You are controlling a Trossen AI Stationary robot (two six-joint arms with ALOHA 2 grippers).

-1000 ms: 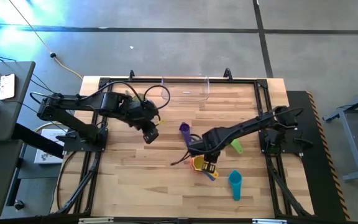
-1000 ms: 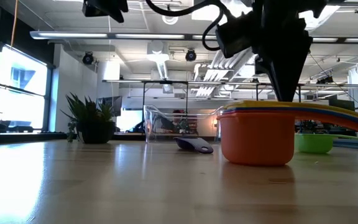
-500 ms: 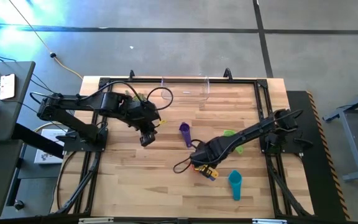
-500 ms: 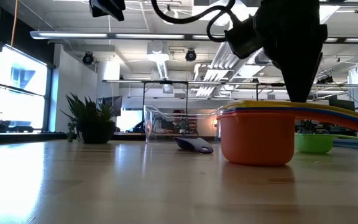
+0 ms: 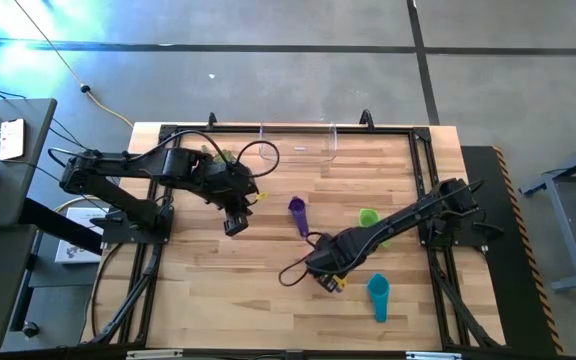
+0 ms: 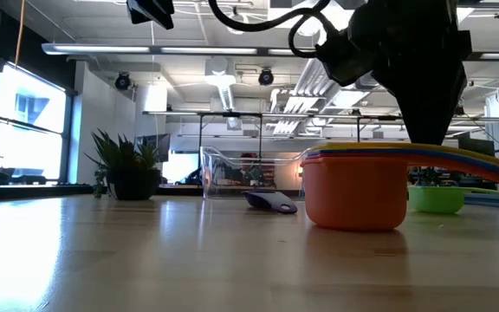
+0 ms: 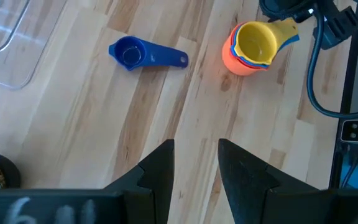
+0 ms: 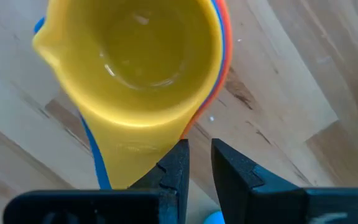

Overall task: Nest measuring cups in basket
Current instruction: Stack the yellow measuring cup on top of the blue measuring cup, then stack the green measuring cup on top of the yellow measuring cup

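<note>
A nested stack of measuring cups (image 6: 356, 186), orange outside and yellow innermost (image 8: 142, 56), stands on its base on the table, its handles fanned out to one side. My right gripper (image 5: 326, 275) is right above those handles (image 6: 457, 156), fingers pointing down with only a narrow gap (image 8: 200, 152) that shows bare wood. The purple cup (image 5: 297, 212), green cup (image 5: 369, 218) and teal cup (image 5: 379, 297) lie singly on the table. The clear basket (image 5: 298, 145) sits at the far edge. My left gripper (image 5: 235, 222) hovers open over bare wood, left of the purple cup (image 7: 143, 55). My right gripper comes at the stack's handles from above, pointing down. One finger (image 8: 176, 162) overlaps the edge of the yellow handle (image 8: 138, 158), and nothing lies between the two fingers. I cannot tell whether that finger touches the handle.
A small potted plant (image 6: 128, 169) stands near the far left, beside the basket's left end. A black cable (image 5: 293, 268) loops off the right arm above the table. Bare wood stretches across the near left of the table.
My right gripper has moved slightly toward the table's near edge, still over the stack, so that it now covers most of the stack from above and leaves the green cup in plain view. In the low view it has slid along the handles.
</note>
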